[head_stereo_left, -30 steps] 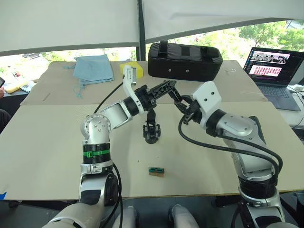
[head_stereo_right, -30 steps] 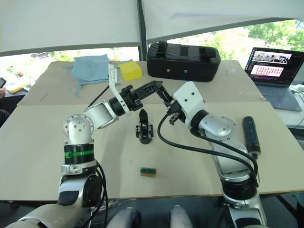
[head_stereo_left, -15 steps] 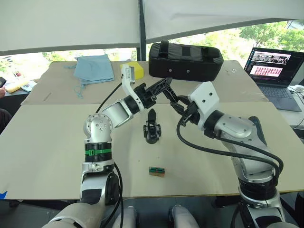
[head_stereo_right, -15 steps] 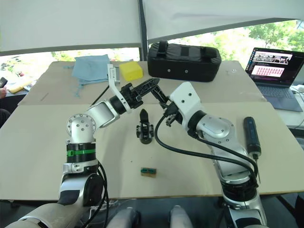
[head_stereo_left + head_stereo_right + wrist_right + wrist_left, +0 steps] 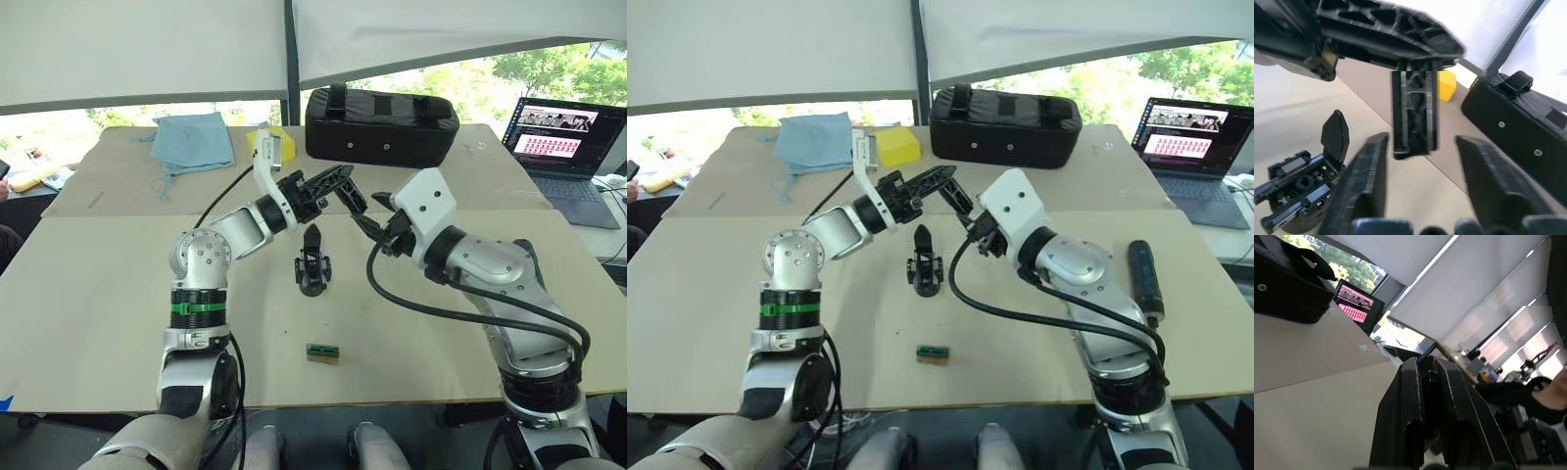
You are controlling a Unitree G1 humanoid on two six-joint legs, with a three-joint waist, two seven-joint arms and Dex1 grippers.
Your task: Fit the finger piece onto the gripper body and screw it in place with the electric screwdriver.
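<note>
Above the middle of the table (image 5: 98, 294), near the centre of the frame, the left gripper (image 5: 338, 184) pinches the finger piece (image 5: 1414, 115) between its pressed-together fingers, so that the piece hangs down from the tips. The right gripper (image 5: 380, 221) faces it from the right with its fingers (image 5: 1359, 186) spread wide on either side of the piece, no longer touching it; this looks like a hand-over that has just happened. Just below them the gripper body (image 5: 313, 269) stands on the table on its own, one pointed finger sticking up and its gears bare on the open side. At the right edge of the frame the screwdriver (image 5: 1143, 280) lies untouched on the table, well apart from both grippers. So, as I judge it, the task is at an early stage: the piece is lifted, but fitting it to the body and all the screwing are left to do.
</note>
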